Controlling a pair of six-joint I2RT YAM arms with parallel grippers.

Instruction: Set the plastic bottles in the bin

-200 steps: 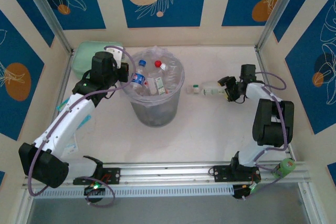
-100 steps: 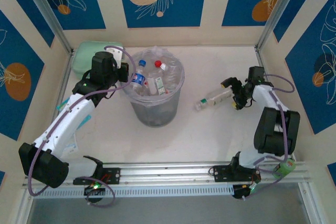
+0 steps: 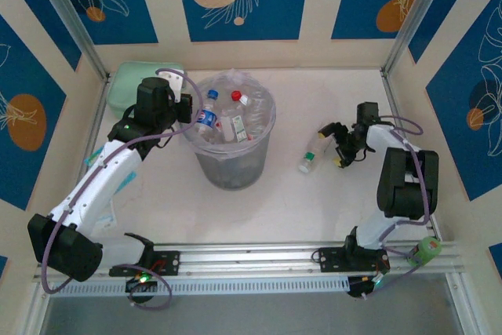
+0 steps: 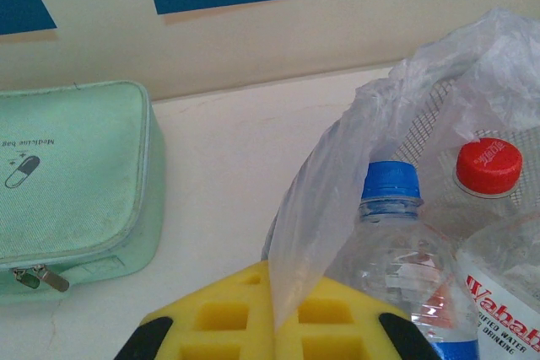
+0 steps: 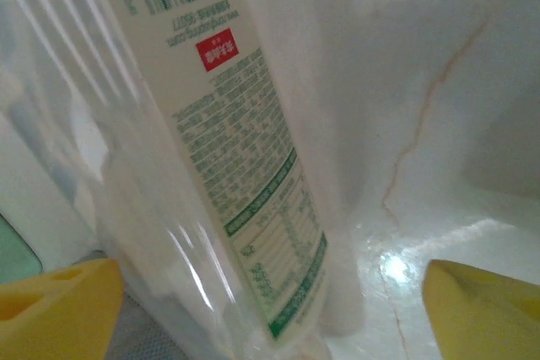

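**A:** Right pincer: jaws spread wide, one yellow finger on either side of the loose bottle, nothing clamped. Can't tell whether a pad touches it.

**B:** Where's that bottle lying?

**A:** On its side on the bench, to the right of the bin and apart from it, cap end toward the near edge. The wrist camera sees its label, green print on white.

**B:** And the other arm?

**A:** Left pincer: jaws together, pinching the clear liner at the bin's rim. Several bottles are inside, with a blue-capped bottle and a red-capped bottle on top. Mint pouch sits on the bench just beyond.

**B:** How would you expect the loose one to handle?

**A:** It looks empty, so it should be light. The clear wall is thin and would likely buckle under a hard squeeze. It's round and glossy, so it could roll or squirt out sideways. I'd take it across the labelled mid-body, jaws square to its long axis, not at the tapering neck. Close gently.
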